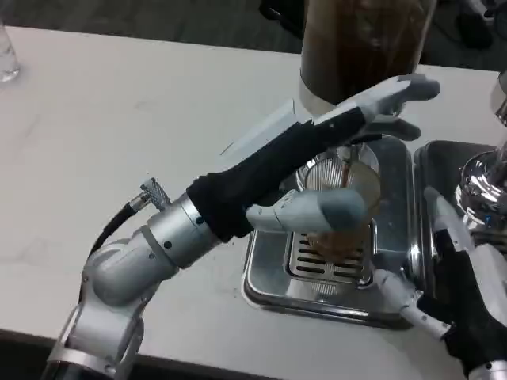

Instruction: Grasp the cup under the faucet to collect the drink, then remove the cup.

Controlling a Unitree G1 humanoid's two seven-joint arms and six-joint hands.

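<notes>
Cup (342, 207): ribbed, clear, on the drip tray (269, 281) under the faucet (346, 162), left hand (348, 158) above it, fingers spread; right hand (444, 269) idle alongside, fingers spread, empty; filling step, next likely a level withdrawal.

My black-sleeved left hand (348, 158) has grey-white fingers; the ribbed clear cup (341, 202) holds brown drink over a shiny silver drip tray (269, 277).

I read this as a drinks station: a white tabletop (119, 142), steel drip tray (269, 285) (slotted grate), brown-filled dispenser (360, 39).
</notes>
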